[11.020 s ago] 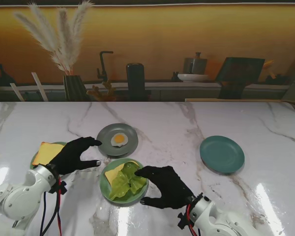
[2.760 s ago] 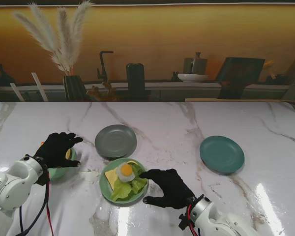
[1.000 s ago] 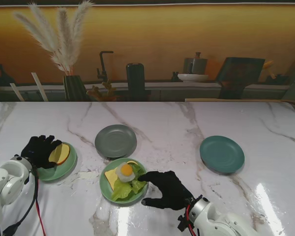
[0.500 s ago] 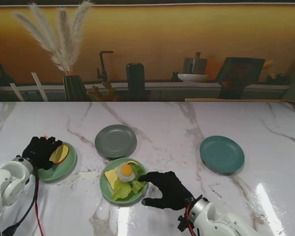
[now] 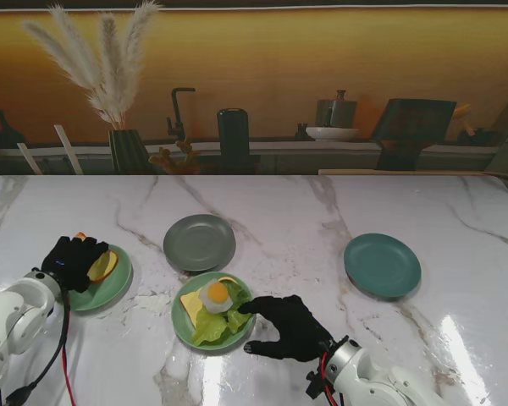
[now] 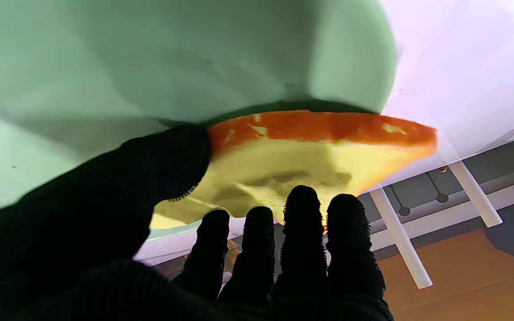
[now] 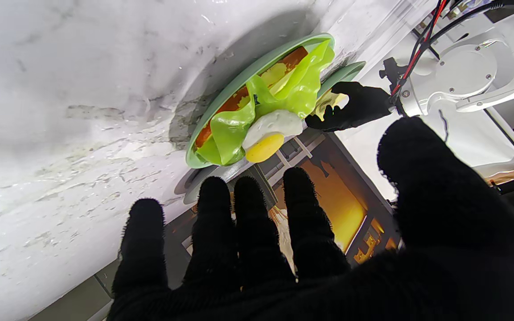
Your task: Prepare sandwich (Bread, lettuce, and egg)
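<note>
Now, step in hand: the top slice of bread [image 5: 104, 264] is being taken from the left green plate [image 5: 110, 292] so the stack can be closed.
Left hand [image 5: 74, 260]: fingers and thumb are closing on the slice, thumb on one face and four fingertips [image 6: 303, 209] on the other; in the wrist view one edge is seen tilted clear of the plate.
Right hand [image 5: 289, 326]: fingers are spread and nothing is held; it is hovering above the marble just right of the middle plate [image 5: 183, 326], fingertips at the rim.
Stack: a bottom slice [image 5: 190, 302], lettuce [image 5: 213, 325] and egg [image 5: 214, 295] are piled on the middle plate, egg uppermost.
Progress: judged nearly done, only the lid of bread is wanting.
Next move: the slice is likely to be lifted clear, carried right to the middle plate and laid flat over the egg.
What it calls for: a level release, since the egg is domed and the lettuce is floppy, so the slice could slide off.
In the way: the right hand lies close to the stack and may need to be drawn back.
Around: an empty grey plate [image 5: 199, 242] sits farther from me, a teal plate [image 5: 382, 265] well off to the right, pampas grass [image 5: 102, 68] at the far edge.
</note>
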`<move>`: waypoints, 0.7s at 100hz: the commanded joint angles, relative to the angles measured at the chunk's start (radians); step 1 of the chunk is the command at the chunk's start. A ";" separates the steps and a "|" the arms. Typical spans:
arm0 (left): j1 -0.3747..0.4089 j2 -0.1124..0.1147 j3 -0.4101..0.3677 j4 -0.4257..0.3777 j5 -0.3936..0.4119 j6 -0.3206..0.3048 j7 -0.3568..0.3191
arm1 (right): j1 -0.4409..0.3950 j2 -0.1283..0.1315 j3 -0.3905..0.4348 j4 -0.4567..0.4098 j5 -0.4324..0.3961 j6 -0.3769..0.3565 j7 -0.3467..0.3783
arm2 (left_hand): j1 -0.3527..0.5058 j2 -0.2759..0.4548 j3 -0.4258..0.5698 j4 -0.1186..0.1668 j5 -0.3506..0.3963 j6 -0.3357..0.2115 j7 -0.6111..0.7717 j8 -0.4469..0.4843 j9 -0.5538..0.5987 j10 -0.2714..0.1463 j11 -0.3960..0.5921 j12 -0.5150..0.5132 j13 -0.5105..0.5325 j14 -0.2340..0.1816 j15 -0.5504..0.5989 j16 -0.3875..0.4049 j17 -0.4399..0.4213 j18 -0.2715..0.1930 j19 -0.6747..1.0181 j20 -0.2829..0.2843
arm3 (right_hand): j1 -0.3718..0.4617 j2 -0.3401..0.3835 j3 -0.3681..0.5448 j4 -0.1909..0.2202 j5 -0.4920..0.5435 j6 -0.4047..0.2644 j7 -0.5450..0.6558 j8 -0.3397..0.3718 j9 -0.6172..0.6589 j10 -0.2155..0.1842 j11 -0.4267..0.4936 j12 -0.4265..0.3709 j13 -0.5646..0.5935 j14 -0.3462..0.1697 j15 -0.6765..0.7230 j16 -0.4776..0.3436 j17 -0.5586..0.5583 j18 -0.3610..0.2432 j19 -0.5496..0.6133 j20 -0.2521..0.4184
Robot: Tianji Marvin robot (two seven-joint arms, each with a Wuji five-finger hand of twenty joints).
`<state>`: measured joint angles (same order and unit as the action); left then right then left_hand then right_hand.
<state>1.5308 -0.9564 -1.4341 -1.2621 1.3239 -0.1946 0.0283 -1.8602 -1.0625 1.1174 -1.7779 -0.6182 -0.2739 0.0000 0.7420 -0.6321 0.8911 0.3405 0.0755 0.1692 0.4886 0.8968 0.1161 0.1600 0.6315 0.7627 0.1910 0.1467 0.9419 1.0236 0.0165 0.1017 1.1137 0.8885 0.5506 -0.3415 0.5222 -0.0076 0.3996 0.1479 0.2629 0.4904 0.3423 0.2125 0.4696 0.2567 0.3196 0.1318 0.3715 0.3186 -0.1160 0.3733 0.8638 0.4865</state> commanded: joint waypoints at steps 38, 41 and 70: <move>0.021 -0.005 0.058 0.094 -0.018 0.020 -0.019 | -0.006 -0.016 -0.004 -0.004 0.003 0.005 0.002 | 0.265 -0.157 0.058 -0.063 0.047 -0.104 0.631 0.153 0.314 -0.159 0.374 0.335 0.260 -0.080 0.243 0.114 0.256 -0.034 0.191 0.092 | 0.028 -0.008 -0.009 -0.005 0.020 0.007 0.012 -0.005 0.020 -0.021 -0.003 0.005 0.016 -0.022 0.000 0.010 -0.017 0.021 0.006 0.005; 0.020 -0.005 0.061 0.098 -0.017 0.020 -0.014 | -0.006 -0.016 -0.004 -0.004 0.004 0.006 0.002 | 0.273 -0.164 0.065 -0.073 0.058 -0.111 0.651 0.164 0.337 -0.165 0.379 0.362 0.276 -0.093 0.263 0.108 0.273 -0.036 0.211 0.074 | 0.027 -0.007 -0.009 -0.005 0.019 0.004 0.012 -0.005 0.021 -0.021 -0.003 0.005 0.016 -0.022 0.000 0.010 -0.016 0.020 0.007 0.005; 0.018 -0.006 0.056 0.112 -0.018 -0.004 0.073 | -0.005 -0.015 -0.006 -0.003 0.005 0.006 0.003 | 0.321 -0.088 0.095 -0.115 0.182 -0.151 0.696 0.283 0.500 -0.223 0.456 0.415 0.381 -0.170 0.383 0.093 0.356 -0.044 0.304 0.034 | 0.024 0.003 -0.011 -0.005 0.029 0.005 0.016 -0.004 0.025 -0.021 -0.002 0.006 0.020 -0.021 0.001 0.010 -0.016 0.021 0.011 0.001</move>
<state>1.5033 -0.9539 -1.3856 -1.1987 1.2993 -0.1837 0.1172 -1.8603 -1.0624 1.1162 -1.7779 -0.6143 -0.2681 0.0010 0.9671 -0.7820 0.9458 0.3284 0.1485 0.0849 1.0468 1.1399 0.3955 0.0984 0.7766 1.1300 0.5311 0.0852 1.2769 1.1295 0.3686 0.0741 1.4024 0.9314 0.5615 -0.3412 0.5222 -0.0076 0.4104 0.1485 0.2740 0.4904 0.3548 0.2124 0.4696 0.2567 0.3205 0.1317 0.3715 0.3186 -0.1160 0.3734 0.8638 0.4865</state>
